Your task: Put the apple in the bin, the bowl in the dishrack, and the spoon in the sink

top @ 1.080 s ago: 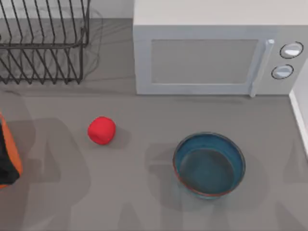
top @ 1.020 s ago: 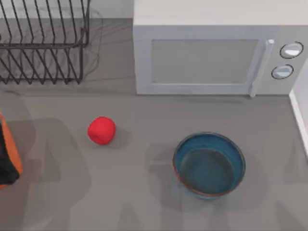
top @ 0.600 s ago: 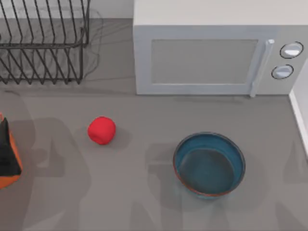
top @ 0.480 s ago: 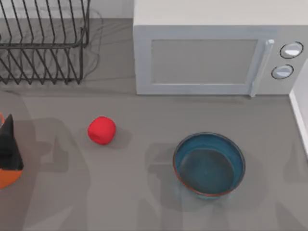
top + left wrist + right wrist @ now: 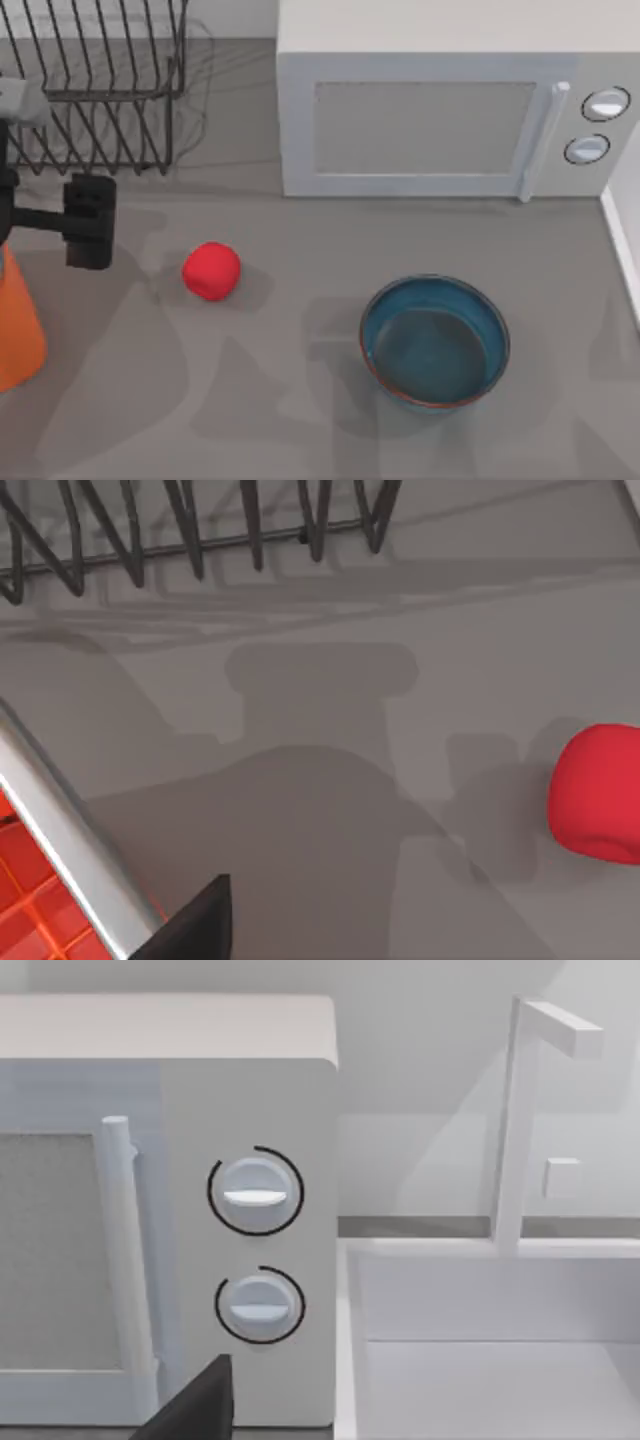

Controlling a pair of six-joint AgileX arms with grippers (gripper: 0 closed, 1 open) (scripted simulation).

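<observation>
Currently left hand [image 5: 88, 222] hovers at tabletop's left, between dishrack [image 5: 95, 85] and bin [image 5: 20, 320], near apple [image 5: 211, 270]; I cannot tell its finger state. Apple sits on tabletop [image 5: 300, 420], well apart from bowl [image 5: 435, 343].

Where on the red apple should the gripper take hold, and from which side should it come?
Grip the apple across its middle, coming straight down from above. It is a roundish ball lying alone on the table, so likely any opposite sides suit; the left gripper is nearest.

The left arm [image 5: 60, 225] is matte black, blocky, with a pale grey segment.
</observation>
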